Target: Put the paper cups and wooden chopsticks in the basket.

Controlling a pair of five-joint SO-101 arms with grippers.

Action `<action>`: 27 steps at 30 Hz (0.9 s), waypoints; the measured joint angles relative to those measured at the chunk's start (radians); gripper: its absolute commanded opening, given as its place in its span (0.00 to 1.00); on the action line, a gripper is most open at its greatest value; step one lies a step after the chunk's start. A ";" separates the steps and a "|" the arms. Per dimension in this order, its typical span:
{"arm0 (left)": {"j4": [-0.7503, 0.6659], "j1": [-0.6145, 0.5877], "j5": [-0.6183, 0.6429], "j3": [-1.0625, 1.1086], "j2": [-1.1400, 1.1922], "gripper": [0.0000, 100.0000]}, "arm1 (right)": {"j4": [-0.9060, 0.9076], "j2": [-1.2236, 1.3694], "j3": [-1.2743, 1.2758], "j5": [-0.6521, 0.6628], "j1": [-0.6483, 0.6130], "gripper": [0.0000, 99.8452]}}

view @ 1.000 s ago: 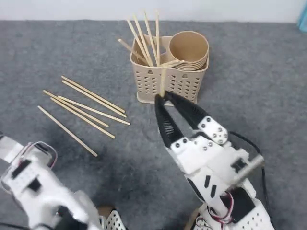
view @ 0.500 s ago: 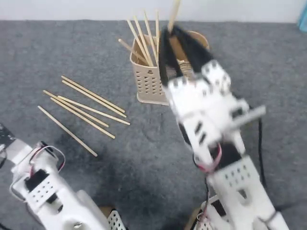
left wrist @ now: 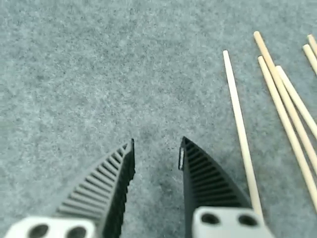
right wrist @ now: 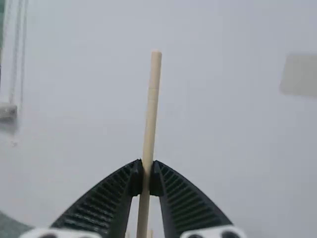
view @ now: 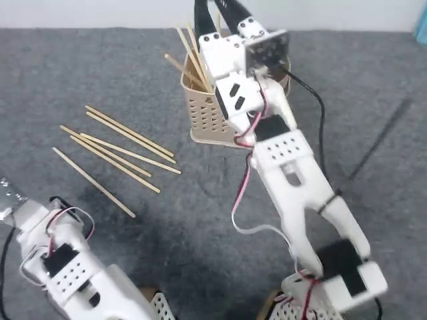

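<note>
My right gripper [right wrist: 146, 176] is shut on one wooden chopstick [right wrist: 151, 109], which stands up between the fingertips against a pale wall. In the high view the right arm [view: 267, 127] stretches over the beige basket [view: 208, 115], with its black fingers [view: 201, 15] at the picture's top edge. Several chopsticks [view: 192, 48] lean in the basket's left part; the arm covers the paper cups. More loose chopsticks [view: 123, 148] lie on the grey carpet to the left. My left gripper [left wrist: 156, 148] hangs open just above the carpet, beside those chopsticks [left wrist: 240, 129].
The left arm's white body [view: 57, 263] sits at the front left corner. Grey carpet [view: 373, 80] spreads around the basket, and a pale wall runs along the far edge.
The right arm has swung up from in front of the basket to above it, carrying the chopstick. The left arm's base part has shifted slightly.
</note>
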 measured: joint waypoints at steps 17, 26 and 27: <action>0.000 0.000 0.000 0.000 -0.020 0.14 | -0.002 -0.014 0.178 -0.071 0.012 0.13; 0.000 0.000 0.000 0.000 -0.020 0.14 | 0.262 -0.296 0.212 -0.089 -0.009 0.13; 0.000 0.000 0.000 0.000 -0.020 0.14 | 0.305 -0.336 0.212 -0.089 -0.014 0.13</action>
